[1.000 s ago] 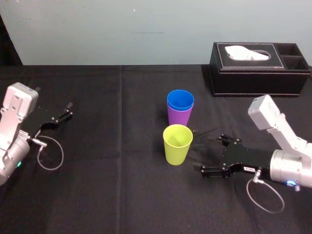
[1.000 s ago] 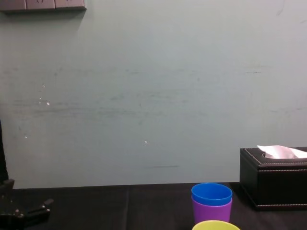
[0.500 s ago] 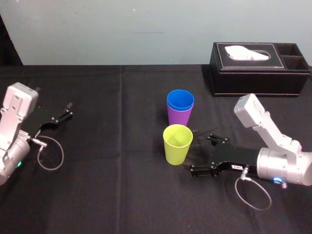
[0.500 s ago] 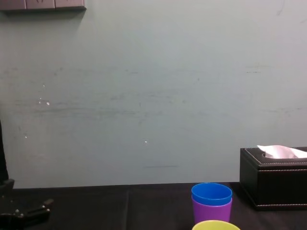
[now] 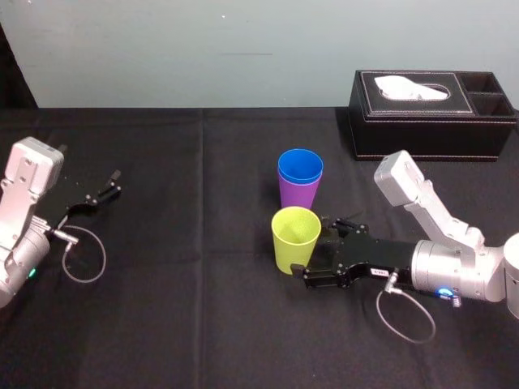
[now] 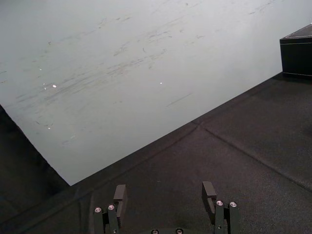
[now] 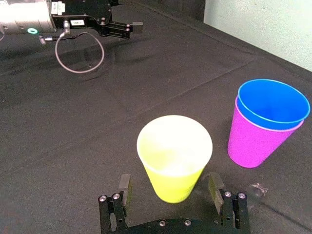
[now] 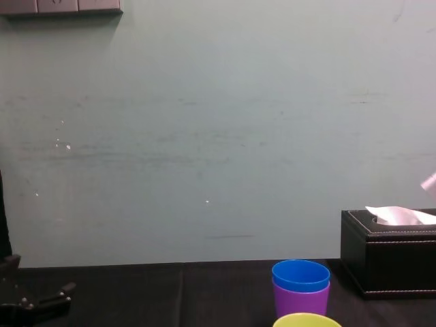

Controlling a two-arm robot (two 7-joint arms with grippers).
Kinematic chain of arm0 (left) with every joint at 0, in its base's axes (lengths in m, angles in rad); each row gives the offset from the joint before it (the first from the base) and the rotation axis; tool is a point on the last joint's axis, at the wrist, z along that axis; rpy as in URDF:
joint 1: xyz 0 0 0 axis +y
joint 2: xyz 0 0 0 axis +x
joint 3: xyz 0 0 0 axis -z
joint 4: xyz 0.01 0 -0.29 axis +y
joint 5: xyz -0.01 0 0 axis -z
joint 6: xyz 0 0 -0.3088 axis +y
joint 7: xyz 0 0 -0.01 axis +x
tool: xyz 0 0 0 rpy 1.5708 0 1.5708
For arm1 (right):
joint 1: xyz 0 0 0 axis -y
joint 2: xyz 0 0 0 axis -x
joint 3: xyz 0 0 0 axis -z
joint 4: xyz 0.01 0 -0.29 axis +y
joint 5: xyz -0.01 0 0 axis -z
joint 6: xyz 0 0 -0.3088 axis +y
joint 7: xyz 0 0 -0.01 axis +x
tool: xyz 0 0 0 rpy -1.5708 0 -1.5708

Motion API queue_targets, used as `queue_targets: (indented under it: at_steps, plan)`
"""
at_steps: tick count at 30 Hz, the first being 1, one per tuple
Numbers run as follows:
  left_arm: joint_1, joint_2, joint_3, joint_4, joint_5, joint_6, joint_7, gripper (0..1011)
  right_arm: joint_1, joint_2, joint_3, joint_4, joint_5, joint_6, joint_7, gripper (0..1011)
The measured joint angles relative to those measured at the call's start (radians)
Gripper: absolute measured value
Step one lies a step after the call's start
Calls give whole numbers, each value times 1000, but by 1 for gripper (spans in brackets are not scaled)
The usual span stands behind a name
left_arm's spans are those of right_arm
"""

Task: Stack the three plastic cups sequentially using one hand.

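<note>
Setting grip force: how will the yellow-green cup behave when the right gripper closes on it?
Probably light and easy to shove: the yellow-green cup stands empty and alone, so a finger touching first may slide or tip it. Its tapered, smooth-looking wall could slip in the open right gripper straddling it.

We face a scuffed, pale green wall (image 8: pixel 218 136) rising behind a black-draped counter (image 5: pixel 203 324) under even light.

You had a black tissue box (image 5: pixel 430 109), a white tissue (image 5: pixel 412 87) poking from its top, sitting at the far right of the black-covered bench (image 5: pixel 186 324) before a pale wall (image 5: pixel 203 49).
</note>
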Motion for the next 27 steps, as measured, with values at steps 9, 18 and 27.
queue_targets:
  at_steps: [9, 18, 27]
  plan:
    - [0, 0, 0, 0, 0, 0, 0, 1011, 19, -19, -14, 16, -11, 0, -5, 1002]
    - [0, 0, 0, 0, 0, 0, 0, 1011, 36, -39, -22, 31, -21, -3, -13, 1003]
    - [0, 0, 0, 0, 0, 0, 0, 1011, 40, -58, -30, 40, -31, -11, -20, 1003]
